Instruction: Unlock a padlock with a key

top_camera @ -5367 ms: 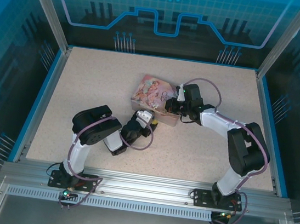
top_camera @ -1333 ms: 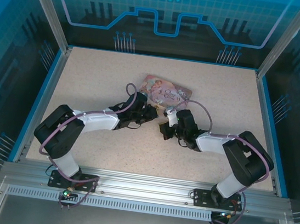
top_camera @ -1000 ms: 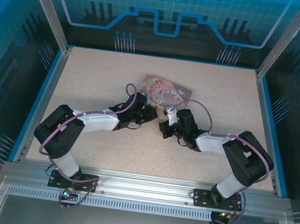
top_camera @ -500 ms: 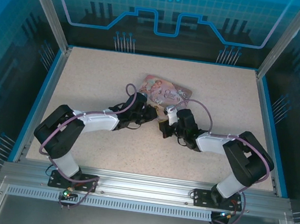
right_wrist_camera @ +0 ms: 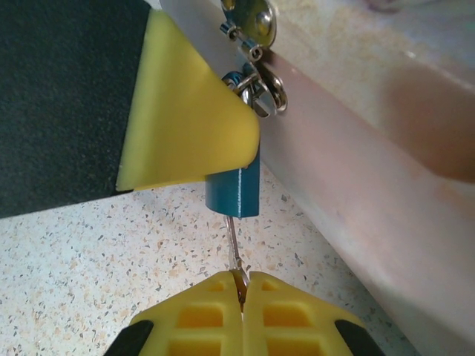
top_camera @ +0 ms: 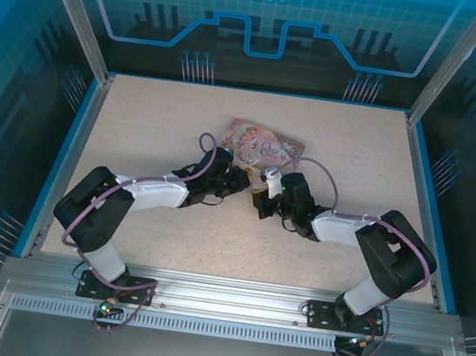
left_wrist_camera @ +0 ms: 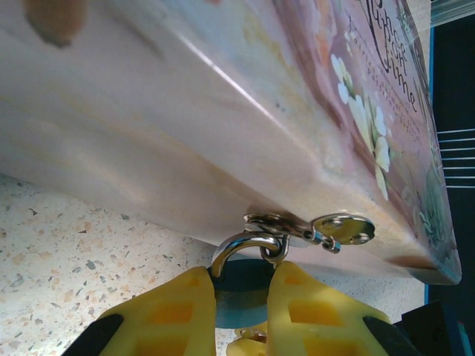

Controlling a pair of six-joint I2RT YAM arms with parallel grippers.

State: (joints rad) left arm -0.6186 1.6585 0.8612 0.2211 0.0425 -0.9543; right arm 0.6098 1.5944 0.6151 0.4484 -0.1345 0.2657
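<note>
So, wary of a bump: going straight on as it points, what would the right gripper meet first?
The padlock, probably: the key held in the right gripper reaches its underside, dead ahead.

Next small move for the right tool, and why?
Probably roll the right tool to turn the key. It pinches the key's head, the blade runs straight into the bottom of the padlock, and the left tool clamps the blue body, so it should resist the turn. The shackle looks closed through the hasp on the tin.

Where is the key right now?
Right wrist view, centre: the key runs from the right gripper up into the padlock, beside the tin.
</note>
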